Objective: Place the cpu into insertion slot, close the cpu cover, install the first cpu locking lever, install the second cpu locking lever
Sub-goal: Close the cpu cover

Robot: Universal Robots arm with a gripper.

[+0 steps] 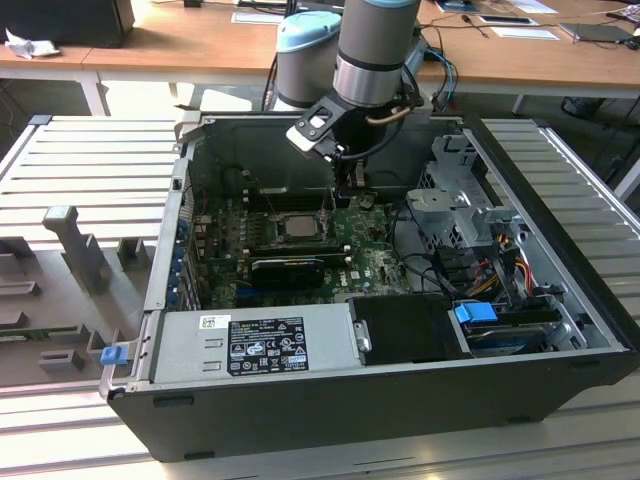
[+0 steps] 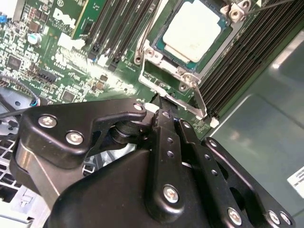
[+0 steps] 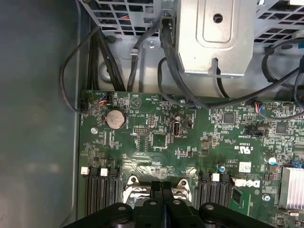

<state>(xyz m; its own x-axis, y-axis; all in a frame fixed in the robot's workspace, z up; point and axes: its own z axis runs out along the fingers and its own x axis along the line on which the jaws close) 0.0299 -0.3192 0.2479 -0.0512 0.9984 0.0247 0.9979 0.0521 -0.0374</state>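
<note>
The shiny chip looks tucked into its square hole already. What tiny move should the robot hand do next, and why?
Probably a gentle push down on the wire lever beside the cpu cover. The cpu already lies flat inside the cover's window. The gripper, fingers together, sits right by that lever's end, and the lever doesn't look latched yet.

The exterior view looks down at a slant from the near side, at middle range, over the whole open computer case (image 1: 300, 400) with the arm (image 1: 372, 50) at its far side. Both wrist views sit close above the green motherboard (image 3: 142, 114), looking past the gripper (image 3: 161, 187). The second wrist view faces the insertion slot (image 2: 164, 64), the first wrist view faces the metal cage (image 3: 209, 42) beyond, and all three share that board.
</note>
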